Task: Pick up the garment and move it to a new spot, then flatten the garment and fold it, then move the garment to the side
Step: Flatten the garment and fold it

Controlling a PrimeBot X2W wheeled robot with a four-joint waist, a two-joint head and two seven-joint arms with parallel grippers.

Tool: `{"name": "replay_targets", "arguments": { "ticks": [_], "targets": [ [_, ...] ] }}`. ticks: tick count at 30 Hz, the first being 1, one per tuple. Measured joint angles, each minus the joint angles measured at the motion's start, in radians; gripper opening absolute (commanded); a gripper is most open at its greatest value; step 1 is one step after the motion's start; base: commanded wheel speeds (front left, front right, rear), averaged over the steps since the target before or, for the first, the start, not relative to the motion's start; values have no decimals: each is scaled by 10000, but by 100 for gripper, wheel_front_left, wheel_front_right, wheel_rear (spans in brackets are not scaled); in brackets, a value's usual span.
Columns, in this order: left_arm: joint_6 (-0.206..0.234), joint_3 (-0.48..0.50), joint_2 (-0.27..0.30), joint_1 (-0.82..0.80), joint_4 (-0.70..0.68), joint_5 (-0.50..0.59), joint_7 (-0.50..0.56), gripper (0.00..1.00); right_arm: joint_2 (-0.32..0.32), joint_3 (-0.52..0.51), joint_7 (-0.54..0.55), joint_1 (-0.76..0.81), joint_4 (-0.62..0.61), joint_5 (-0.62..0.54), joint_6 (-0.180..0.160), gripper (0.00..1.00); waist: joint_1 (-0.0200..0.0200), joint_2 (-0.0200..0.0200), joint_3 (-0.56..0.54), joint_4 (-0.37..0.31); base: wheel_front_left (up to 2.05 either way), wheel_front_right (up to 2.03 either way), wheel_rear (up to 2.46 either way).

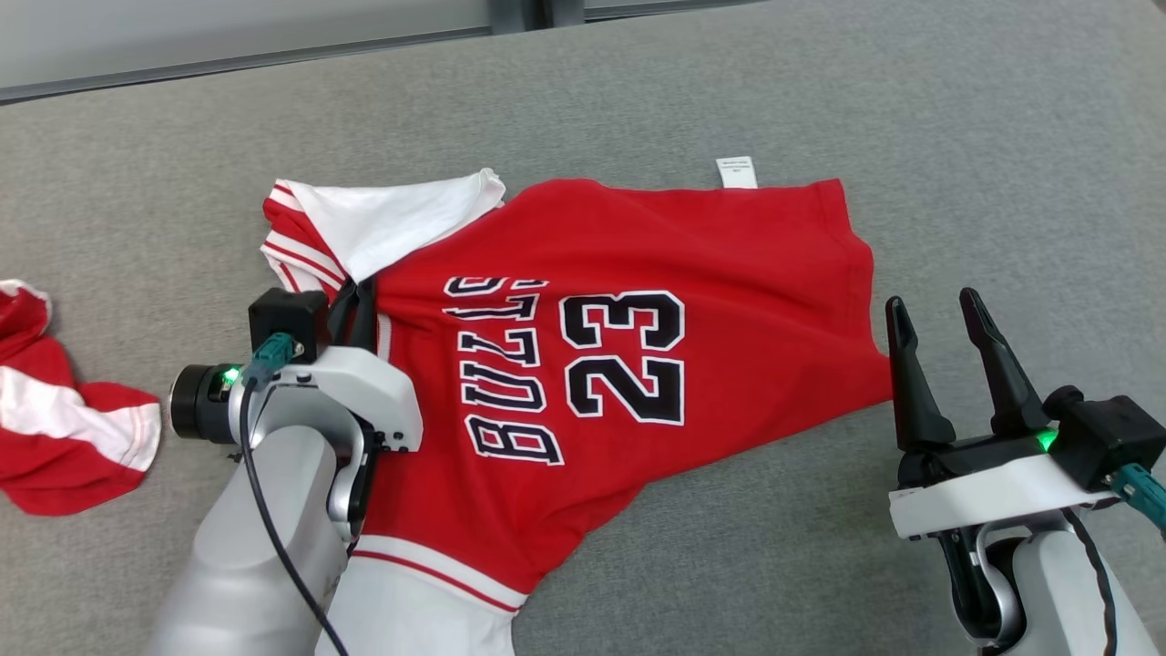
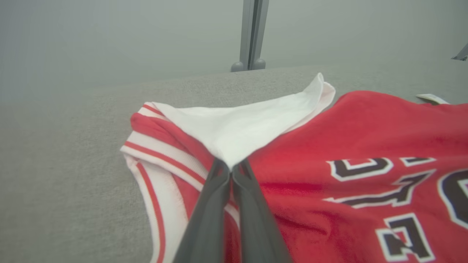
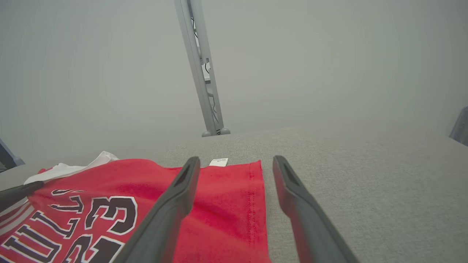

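Garment (image 1: 729, 255) clamped tight in left tool (image 2: 231, 168); right tool (image 1: 934, 302) spread wide just beside it.

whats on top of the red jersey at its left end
A white sleeve lies folded over the jersey, its tip pinched in the shut left gripper. The left arm hangs over the jersey nearer the camera; the cloth beneath it is hidden.
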Motion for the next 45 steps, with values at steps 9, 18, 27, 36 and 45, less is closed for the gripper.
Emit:
{"name": "replay_targets", "arguments": {
  "ticks": [9,18,27,36,45],
  "targets": [
    [-12,167,437,1083,-2261,-94,198,5,6,-226,-2,-569,773,-278,0,100,0,0,-161,770,0,0,0],
    [675,-316,807,1185,-3116,397,1392,100,10,15,-2,-544,861,4,0,100,0,0,-145,705,0,0,0],
    [1749,-512,1540,1696,-4489,1191,1885,100,8,-17,-2,-360,888,178,0,100,0,0,-104,427,0,0,0],
    [2100,-447,1741,2169,-5438,1141,2368,100,10,96,-2,-351,932,267,0,100,0,0,-117,346,0,0,0],
    [2098,-347,1870,2126,-5246,886,2692,71,10,125,-2,-350,909,247,0,100,-1,0,-66,290,0,0,0]
  ]
}}
